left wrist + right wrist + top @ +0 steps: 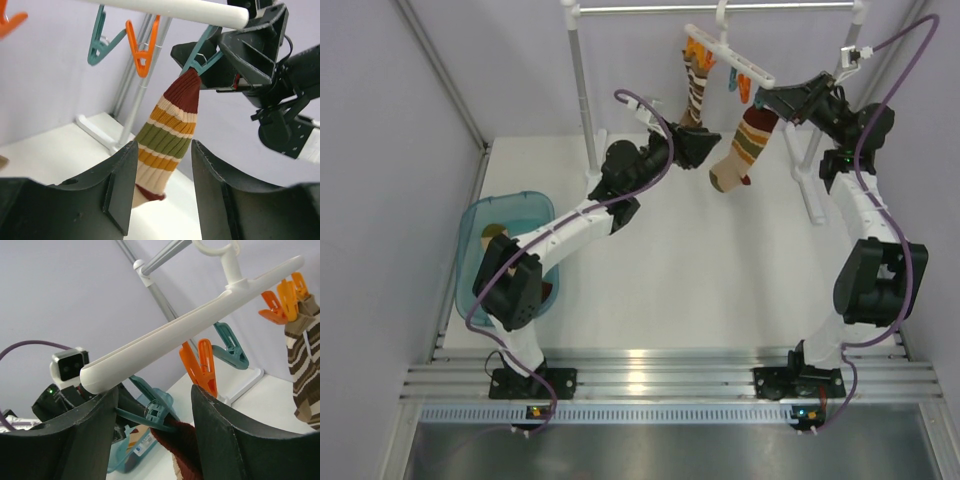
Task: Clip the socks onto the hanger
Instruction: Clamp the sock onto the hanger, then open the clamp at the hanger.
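The white hanger (730,55) hangs by its hook from the metal rail. A brown and white sock (697,88) hangs from a clip on its left part. A tan banded sock (745,145) hangs by its maroon cuff from the teal end clip (150,410). My right gripper (155,425) is open, with its fingers either side of that clip. My left gripper (162,190) is open, and the tan sock (167,132) hangs just beyond its fingertips, untouched. An orange clip (141,50) and a teal clip (100,42) dangle empty.
A teal bin (480,240) stands at the left edge of the table with a tan item inside. The metal rail's white posts (585,90) and their feet (810,195) stand on either side of the hanger. Purple cables loop over both arms.
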`<state>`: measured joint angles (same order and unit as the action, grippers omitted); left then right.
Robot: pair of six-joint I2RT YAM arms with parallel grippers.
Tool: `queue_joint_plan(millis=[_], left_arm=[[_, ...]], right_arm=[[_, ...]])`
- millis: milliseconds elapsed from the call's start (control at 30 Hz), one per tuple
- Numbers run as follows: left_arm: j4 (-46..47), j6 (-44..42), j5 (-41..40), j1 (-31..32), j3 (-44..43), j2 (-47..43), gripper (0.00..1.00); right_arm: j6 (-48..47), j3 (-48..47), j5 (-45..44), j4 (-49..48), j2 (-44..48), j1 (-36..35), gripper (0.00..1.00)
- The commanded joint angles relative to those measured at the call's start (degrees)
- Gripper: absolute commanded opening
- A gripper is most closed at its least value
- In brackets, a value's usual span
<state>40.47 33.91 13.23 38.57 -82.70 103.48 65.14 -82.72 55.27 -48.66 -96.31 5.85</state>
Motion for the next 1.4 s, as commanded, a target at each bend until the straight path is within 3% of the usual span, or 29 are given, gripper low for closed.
queue_joint_plan(millis=[0, 200, 433, 833, 1367], left_arm=[[1.3, -14.9, 2.0, 0.3, -2.7, -2.9, 0.52], [3.0, -21.0, 1.4, 0.4, -11.7, 4.9, 0.52], [5.6, -19.7, 1.2, 0.4, -24.4, 15.7, 0.54], [10.9, -17.4, 0.7, 0.5, -31.7, 24.0, 0.56], [11.1, -19.2, -0.7, 0.4, -33.5, 25.2, 0.54]], right_arm=[[-1.7, -3.8, -2.5, 0.8, -1.2, 1.0, 0.59], [-2.7, -3.4, -2.6, 1.4, -1.0, 1.7, 0.59], [-7.6, -4.3, -2.9, 6.1, 0.2, 1.8, 0.59], [-7.2, -3.0, -0.6, 5.6, 2.2, 1.6, 0.58], [-2.6, -0.1, 6.5, -2.5, 4.8, -0.6, 0.59]])
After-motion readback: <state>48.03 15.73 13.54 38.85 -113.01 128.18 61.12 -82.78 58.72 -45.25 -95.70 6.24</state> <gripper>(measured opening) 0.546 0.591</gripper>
